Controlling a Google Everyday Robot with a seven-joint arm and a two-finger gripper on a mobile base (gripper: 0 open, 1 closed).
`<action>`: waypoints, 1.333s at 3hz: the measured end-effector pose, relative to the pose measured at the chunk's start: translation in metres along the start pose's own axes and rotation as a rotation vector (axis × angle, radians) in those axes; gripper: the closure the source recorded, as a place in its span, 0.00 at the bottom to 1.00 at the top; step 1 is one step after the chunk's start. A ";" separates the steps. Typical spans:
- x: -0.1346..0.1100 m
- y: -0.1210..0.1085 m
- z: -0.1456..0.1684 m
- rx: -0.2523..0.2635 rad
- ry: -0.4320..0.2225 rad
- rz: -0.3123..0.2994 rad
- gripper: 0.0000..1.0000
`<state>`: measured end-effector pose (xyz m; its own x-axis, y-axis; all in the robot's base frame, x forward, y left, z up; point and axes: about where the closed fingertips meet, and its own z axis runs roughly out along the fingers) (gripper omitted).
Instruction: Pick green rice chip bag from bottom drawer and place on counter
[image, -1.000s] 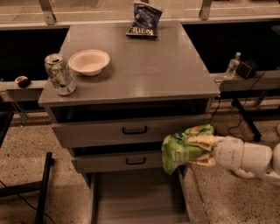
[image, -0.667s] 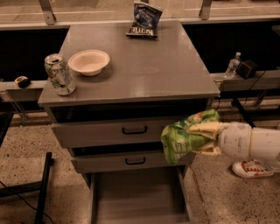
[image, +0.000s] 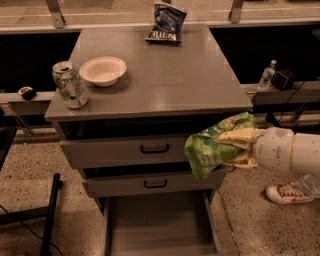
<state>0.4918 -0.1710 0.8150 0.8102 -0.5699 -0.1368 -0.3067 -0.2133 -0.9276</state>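
- A can (image: 69, 84) and a white bowl (image: 103, 70) stood at the left of the grey surface (image: 190, 75), with a dark blue chip bag (image: 166, 22) at its rear edge.
- The bottom drawer (image: 160, 225) stood open, its front cut off by the frame.
- The green rice chip bag (image: 210, 150), crumpled and its print unreadable, hung below the surface's front right corner, hiding the top drawer's right end, its long axis slanting up to the right.
- The claw (image: 234, 148) clamped it from the right, with the arm cut off at the frame edge.

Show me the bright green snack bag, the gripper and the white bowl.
Bright green snack bag (image: 206, 150): camera view, crumpled front.
Gripper (image: 234, 148): camera view, between jaws holding bag, right of drawers.
White bowl (image: 103, 70): camera view, inside.
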 end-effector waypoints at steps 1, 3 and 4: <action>-0.003 -0.019 0.003 0.027 -0.023 -0.015 1.00; 0.017 -0.098 0.038 0.018 -0.070 -0.075 1.00; 0.039 -0.136 0.071 0.005 -0.099 -0.072 1.00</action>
<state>0.6009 -0.1077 0.9114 0.8754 -0.4724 -0.1027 -0.2431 -0.2467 -0.9381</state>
